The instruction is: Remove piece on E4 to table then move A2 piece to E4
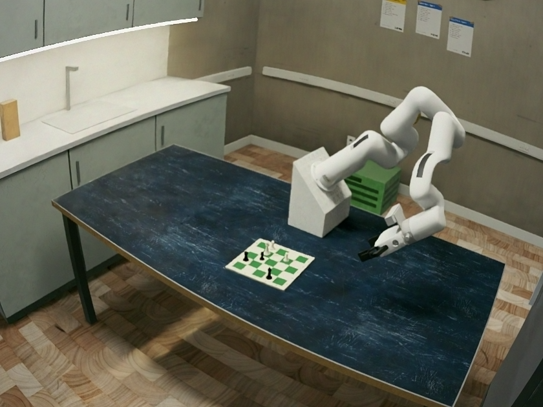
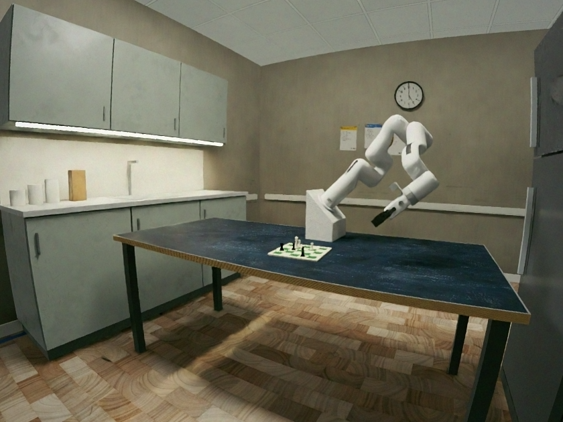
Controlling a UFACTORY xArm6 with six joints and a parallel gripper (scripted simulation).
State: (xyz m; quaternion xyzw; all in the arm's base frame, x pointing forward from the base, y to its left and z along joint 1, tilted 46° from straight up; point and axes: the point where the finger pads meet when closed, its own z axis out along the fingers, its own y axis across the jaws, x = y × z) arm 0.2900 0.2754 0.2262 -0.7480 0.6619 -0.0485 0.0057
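Chess pieces are all sitting on the board (image 1: 293,276) while I am watching my gripper (image 1: 372,250) hanging in the air off to one side, well apart from them. Its dark fingers (image 2: 381,218) are standing spread to their widest and are gripping nothing, pointing down at a slant toward the board's side of the table (image 1: 175,197). The white arm (image 1: 432,175) is folding up and over from its white pedestal (image 1: 309,201), which is standing on the tabletop just behind the board. On the green-and-white squares I am counting three black pieces (image 1: 268,272), (image 1: 245,256), (image 1: 262,255) and three white ones (image 1: 286,256), (image 1: 266,249), (image 1: 272,245), all looking upright in the top view. The edge lettering is too small for me to read, so I cannot tell which piece is occupying E4 or A2. From the exterior view the board (image 2: 277,252) is lying near the table's front edge, and the gripper (image 2: 381,218) is hovering clearly above the surface, higher than the pieces. Beyond the table, a green crate (image 1: 377,186) is sitting on the floor behind the pedestal, and a counter with a sink (image 1: 87,114) is running along the wall.
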